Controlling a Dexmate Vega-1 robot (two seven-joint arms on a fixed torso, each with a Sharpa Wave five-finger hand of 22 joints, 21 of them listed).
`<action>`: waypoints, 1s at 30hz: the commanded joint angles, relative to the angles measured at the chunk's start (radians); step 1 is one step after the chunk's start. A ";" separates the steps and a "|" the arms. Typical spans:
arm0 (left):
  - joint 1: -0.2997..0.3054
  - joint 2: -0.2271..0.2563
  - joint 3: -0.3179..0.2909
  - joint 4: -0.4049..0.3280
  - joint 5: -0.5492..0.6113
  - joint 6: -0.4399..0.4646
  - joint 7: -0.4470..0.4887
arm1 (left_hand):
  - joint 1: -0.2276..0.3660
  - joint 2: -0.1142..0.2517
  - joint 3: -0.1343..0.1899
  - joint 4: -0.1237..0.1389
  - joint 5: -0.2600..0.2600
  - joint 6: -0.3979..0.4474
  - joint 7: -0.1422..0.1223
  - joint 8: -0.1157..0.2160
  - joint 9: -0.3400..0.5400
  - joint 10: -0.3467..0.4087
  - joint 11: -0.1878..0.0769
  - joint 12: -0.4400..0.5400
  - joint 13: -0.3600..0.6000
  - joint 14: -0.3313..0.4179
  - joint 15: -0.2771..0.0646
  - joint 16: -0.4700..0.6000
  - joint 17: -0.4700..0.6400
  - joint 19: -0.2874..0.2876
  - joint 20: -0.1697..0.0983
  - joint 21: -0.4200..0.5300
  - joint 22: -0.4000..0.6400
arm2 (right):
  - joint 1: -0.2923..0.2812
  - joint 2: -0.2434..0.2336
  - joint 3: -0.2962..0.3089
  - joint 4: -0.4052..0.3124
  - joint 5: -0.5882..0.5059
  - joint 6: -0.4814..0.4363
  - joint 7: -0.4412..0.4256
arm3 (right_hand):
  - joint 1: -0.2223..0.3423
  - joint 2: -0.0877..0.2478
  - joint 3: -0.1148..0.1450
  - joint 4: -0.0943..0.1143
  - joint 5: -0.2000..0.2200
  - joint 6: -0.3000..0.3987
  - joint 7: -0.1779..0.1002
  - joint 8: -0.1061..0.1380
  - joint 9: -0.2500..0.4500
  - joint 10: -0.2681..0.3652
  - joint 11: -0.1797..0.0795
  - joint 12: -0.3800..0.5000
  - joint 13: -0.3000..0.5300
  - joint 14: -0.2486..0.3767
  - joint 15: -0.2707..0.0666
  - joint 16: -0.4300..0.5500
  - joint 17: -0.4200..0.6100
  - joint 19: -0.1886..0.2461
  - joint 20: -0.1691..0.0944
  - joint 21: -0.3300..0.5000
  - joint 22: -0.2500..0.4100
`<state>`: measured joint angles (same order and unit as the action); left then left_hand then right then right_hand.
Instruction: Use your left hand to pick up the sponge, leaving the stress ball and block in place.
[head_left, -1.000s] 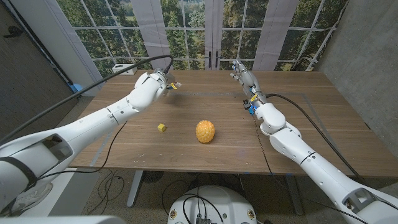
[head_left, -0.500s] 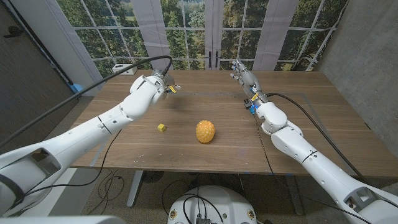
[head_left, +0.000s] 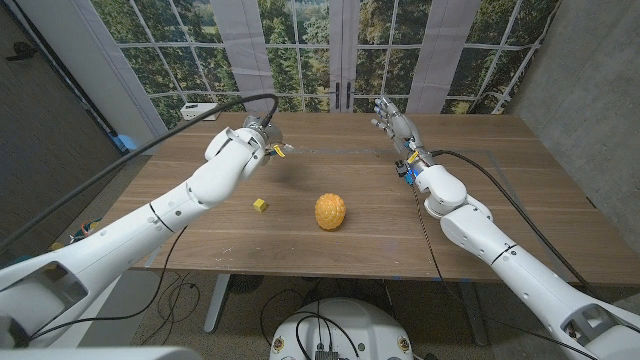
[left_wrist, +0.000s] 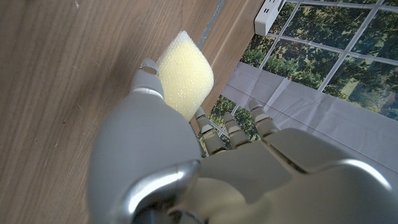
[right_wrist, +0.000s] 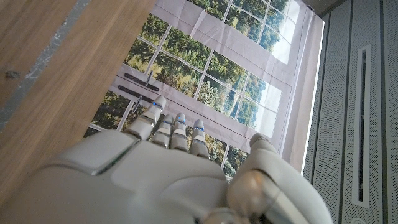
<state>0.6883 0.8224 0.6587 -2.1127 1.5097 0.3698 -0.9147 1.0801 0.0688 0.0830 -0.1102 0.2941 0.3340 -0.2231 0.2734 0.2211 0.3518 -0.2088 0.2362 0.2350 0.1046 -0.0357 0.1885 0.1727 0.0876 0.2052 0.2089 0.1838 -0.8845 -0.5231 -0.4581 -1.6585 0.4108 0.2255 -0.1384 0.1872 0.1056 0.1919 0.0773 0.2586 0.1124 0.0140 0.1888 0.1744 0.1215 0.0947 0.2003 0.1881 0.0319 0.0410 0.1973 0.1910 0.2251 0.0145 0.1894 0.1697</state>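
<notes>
Left hand (head_left: 262, 140) held sponge (left_wrist: 185, 73) pinched at fingertips, lifted clear of desk (head_left: 330, 250), far-left area. You needed steady pinch, straight lift, no swing toward block (head_left: 260, 205) or stress ball (head_left: 330, 211); both sat untouched mid-desk, well apart from sponge. Sponge long axis ran roughly along fingers, free corner pointing away from palm. Right hand (head_left: 392, 122) held nothing, fingers extended, at far desk edge.
</notes>
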 joint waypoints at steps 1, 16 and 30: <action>0.103 -0.011 -0.058 -0.092 0.075 -0.025 -0.035 | 0.010 0.000 -0.009 -0.003 0.000 0.004 0.003 -0.002 0.002 0.001 -0.004 -0.003 0.003 -0.005 -0.104 -0.003 -0.001 -0.005 0.004 -0.001 0.004 | -0.024 -0.017 0.010 -0.024 0.009 0.014 0.006 | 0.003 -0.002 0.005 -0.004 -0.004 0.004 -0.007 -0.002 0.005 0.009 0.002 -0.001 0.003 0.010 -0.001 0.000 0.000 0.012 -0.001 0.005 0.002; 0.237 -0.036 -0.143 -0.189 0.119 -0.029 -0.061 | 0.013 0.003 -0.019 -0.002 0.000 0.017 0.003 -0.005 0.003 0.007 -0.005 -0.004 0.005 -0.003 -0.109 -0.003 -0.001 -0.006 0.004 -0.001 0.004 | -0.057 -0.036 0.020 -0.062 0.006 0.029 0.008 | 0.003 -0.001 0.006 -0.005 -0.004 0.003 -0.006 -0.002 0.005 0.010 0.002 -0.001 0.003 0.011 -0.001 -0.001 0.000 0.012 -0.001 0.005 0.002; 0.364 -0.057 -0.200 -0.266 0.207 -0.041 -0.096 | 0.015 0.005 -0.029 -0.001 0.001 0.017 0.003 -0.013 0.004 0.006 -0.004 -0.008 0.007 -0.005 -0.107 -0.004 -0.001 -0.007 0.005 -0.002 0.005 | -0.077 -0.047 0.021 -0.088 -0.007 0.046 0.014 | 0.003 -0.001 0.006 -0.005 -0.005 0.003 -0.006 -0.002 0.005 0.011 0.002 -0.001 0.003 0.012 -0.001 -0.001 0.000 0.013 -0.001 0.004 0.002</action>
<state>0.9514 0.7825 0.5112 -2.3177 1.6570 0.3347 -0.9860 1.0864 0.0751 0.0592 -0.1111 0.2941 0.3418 -0.2231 0.2621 0.2205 0.3555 -0.2126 0.2285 0.2397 0.1046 -0.0357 0.1847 0.1727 0.0876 0.2052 0.2089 0.1837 -0.9448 -0.5627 -0.4389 -1.7288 0.4135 0.2561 -0.1282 0.1872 0.1056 0.1919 0.0773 0.2551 0.1124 0.0141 0.1888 0.1743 0.1215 0.0947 0.2003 0.1881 0.0319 0.0410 0.1973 0.1910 0.2270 0.0163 0.1894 0.1697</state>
